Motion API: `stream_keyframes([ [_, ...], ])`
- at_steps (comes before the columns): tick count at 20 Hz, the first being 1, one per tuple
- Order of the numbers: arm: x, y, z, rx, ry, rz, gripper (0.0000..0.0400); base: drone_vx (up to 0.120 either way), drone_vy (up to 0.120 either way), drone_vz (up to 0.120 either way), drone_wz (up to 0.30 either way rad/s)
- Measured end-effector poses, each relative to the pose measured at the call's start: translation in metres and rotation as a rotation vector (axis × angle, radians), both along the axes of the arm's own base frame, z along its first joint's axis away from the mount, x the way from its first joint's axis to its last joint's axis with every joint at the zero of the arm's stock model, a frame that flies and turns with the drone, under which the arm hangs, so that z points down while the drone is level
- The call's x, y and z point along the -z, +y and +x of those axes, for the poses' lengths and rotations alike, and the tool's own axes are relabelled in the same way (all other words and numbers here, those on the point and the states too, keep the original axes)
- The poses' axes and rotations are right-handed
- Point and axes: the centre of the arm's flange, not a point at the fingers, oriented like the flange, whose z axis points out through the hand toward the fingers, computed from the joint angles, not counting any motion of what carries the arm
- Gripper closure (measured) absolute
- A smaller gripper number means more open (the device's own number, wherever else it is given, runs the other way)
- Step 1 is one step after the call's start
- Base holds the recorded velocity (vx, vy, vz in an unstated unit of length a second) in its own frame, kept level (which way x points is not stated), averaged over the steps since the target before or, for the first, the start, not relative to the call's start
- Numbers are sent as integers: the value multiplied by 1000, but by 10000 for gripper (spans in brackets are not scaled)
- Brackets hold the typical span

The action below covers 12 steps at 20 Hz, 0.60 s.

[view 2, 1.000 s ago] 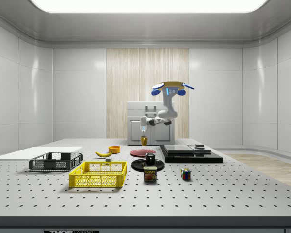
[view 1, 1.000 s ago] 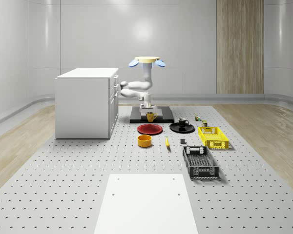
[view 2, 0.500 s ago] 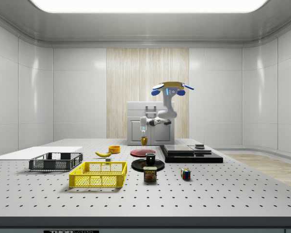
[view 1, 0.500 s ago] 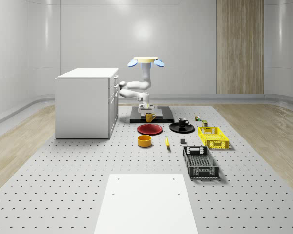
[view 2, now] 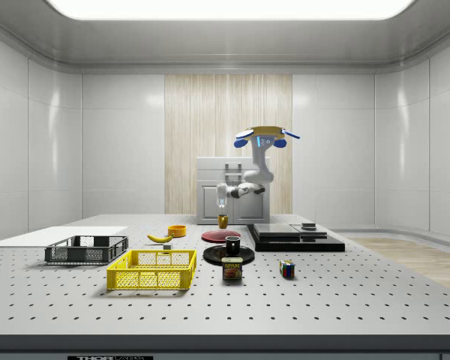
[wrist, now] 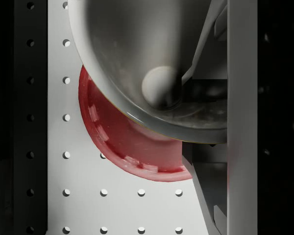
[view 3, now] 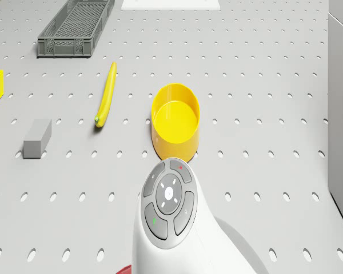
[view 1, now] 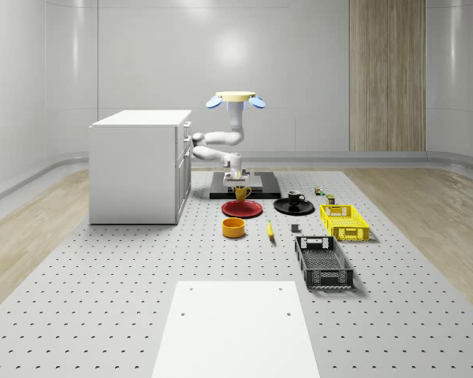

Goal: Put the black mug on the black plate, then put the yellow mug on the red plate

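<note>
Black mug already seated on black plate; yellow mug clamped in gripper, hanging above red plate under hovering drone, lowering and release left

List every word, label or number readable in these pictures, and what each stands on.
"SPAM": on the can in front of the black plate, side view; barely legible.
Strip of lettering on the table's front edge, side view: too small to read.
Nothing else is legible.
</note>
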Motion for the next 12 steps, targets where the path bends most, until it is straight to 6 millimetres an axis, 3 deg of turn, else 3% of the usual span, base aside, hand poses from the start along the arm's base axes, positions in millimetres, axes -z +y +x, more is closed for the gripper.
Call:
stream_keyframes([
  [12, -18, -16, 0, 0, 0, 0, 300, 0, 0, 0, 0],
])
